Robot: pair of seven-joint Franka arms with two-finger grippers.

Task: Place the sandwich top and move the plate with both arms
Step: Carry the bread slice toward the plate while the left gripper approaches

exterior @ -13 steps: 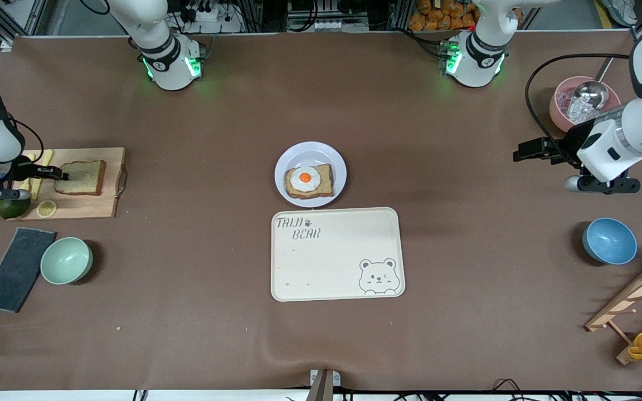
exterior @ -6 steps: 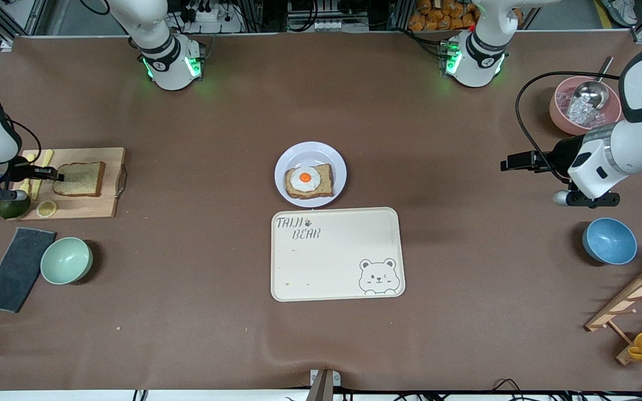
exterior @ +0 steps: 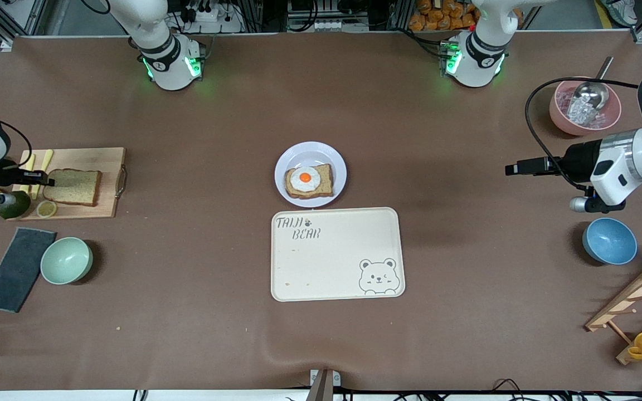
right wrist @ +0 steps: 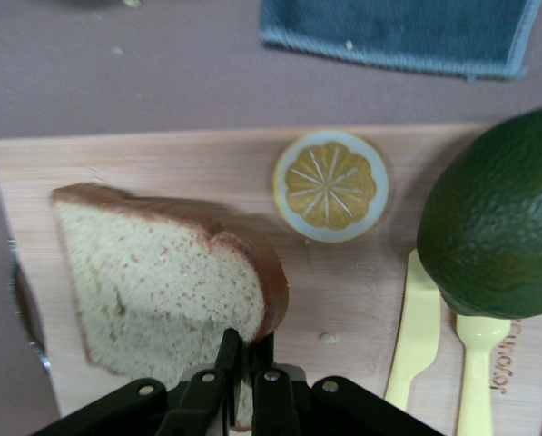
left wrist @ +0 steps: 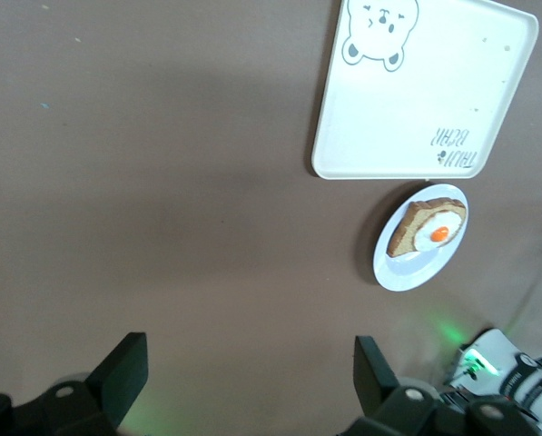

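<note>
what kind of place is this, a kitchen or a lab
Most likely a robot lab staged as a kitchen: two arm bases with green lights bolted to a covered table, toy-like egg toast on a plate, metal framing along the edge.

A brown worktop (exterior: 466, 334) fills the room's middle under even light, with metal framing (exterior: 14, 16) and cables (exterior: 204, 14) along its top edge.
</note>
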